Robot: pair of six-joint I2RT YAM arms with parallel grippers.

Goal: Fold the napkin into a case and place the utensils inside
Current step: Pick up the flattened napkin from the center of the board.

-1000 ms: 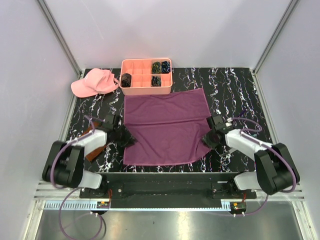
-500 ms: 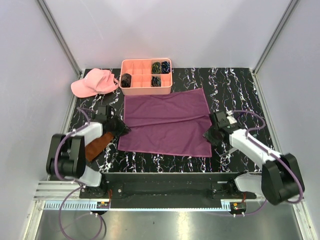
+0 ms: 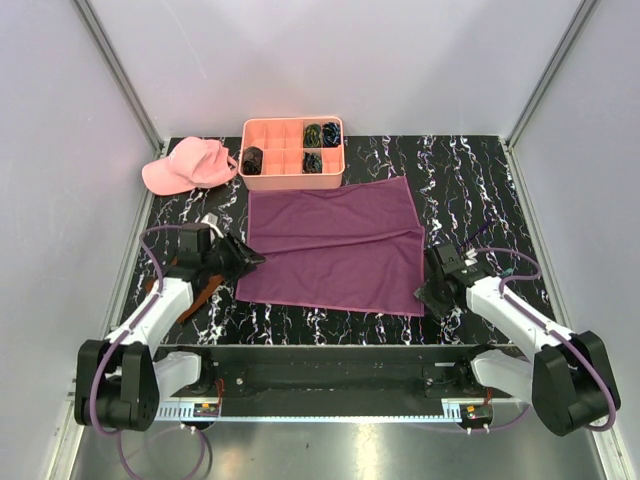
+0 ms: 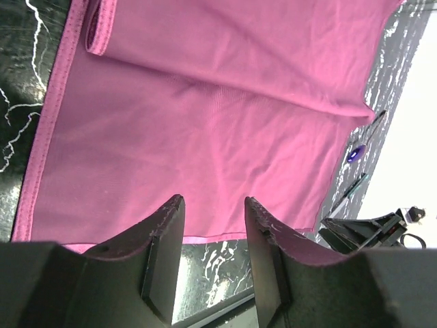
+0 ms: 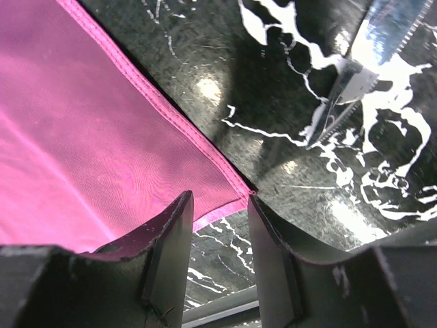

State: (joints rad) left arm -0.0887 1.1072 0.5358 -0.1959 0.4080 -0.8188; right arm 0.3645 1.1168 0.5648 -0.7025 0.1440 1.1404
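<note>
**Both grippers hang open at the edges of the napkin, holding nothing.**

The magenta napkin lies spread on the black marbled table, its far edge just short of the salmon tray. A crease crosses it from side to side, so it seems to lie doubled over itself, though the overhead view is too coarse to be sure. The left gripper sits at the cloth's left edge, its fingers parted, with flat cloth showing through the gap. The right gripper is at the near right corner, its fingers likewise spread over the hem. The utensils lie on bare table just beyond the napkin's right edge, and a serrated knife among them is clear of the cloth. A pink cap rests left of the tray, and a rust-brown cloth lies under the left arm.
</note>
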